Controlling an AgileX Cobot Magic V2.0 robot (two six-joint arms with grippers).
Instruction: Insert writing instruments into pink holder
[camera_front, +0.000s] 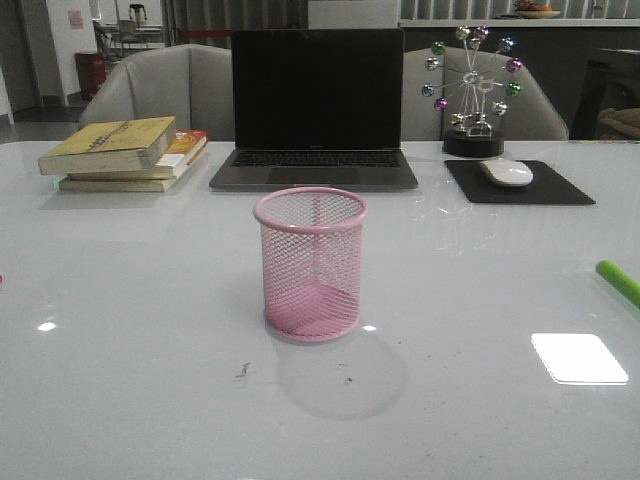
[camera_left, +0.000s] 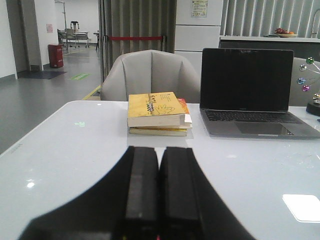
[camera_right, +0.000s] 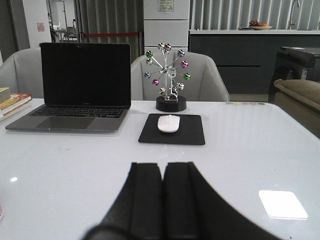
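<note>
White table (camera_front: 120, 330); upright pink holder (camera_front: 310, 265)

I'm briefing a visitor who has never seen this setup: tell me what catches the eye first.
The empty pink holder stands upright alone at the table's center. Behind it sits an open laptop with a dark screen, flanked by stacked books on the left and a metallic ferris-wheel ornament on the right. A lime green pen pokes in at the right edge.

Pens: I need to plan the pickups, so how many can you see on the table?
1 for certain: a lime green pen at the table's right edge, partly cut off. A tiny pink speck at the left edge may be a second, mostly hidden. The pink holder is empty.
</note>
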